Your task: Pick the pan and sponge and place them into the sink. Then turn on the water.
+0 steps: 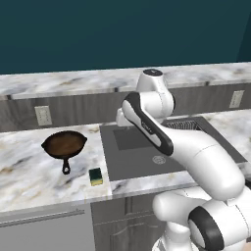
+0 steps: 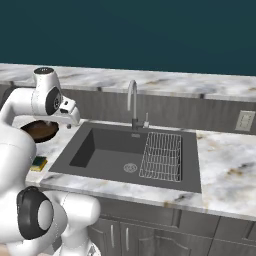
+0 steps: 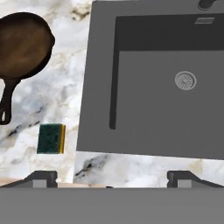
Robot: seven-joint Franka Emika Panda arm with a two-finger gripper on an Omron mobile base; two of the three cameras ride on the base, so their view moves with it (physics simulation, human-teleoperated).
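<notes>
- On the marble counter (image 1: 29,171) left of the basin sits one pan (image 1: 64,144), dark brown, its short black handle pointing toward the front edge.
- One sponge (image 1: 95,176), green top over yellow, lies near the counter's front edge, just beside the basin's rim and apart from the pan.
- One sink (image 2: 107,155), dark grey, with one round drain (image 2: 130,167) and one wire rack (image 2: 162,155) on its right side.
- One curved steel faucet (image 2: 132,102) stands behind the basin.
- Up above, the gripper (image 3: 112,177) hangs over the sink's front-left corner, its two dark fingertips (image 3: 41,177) spread wide with nothing between them.
- Two wall outlets: one (image 1: 43,115) behind the pan, one (image 2: 245,120) to the right.
</notes>
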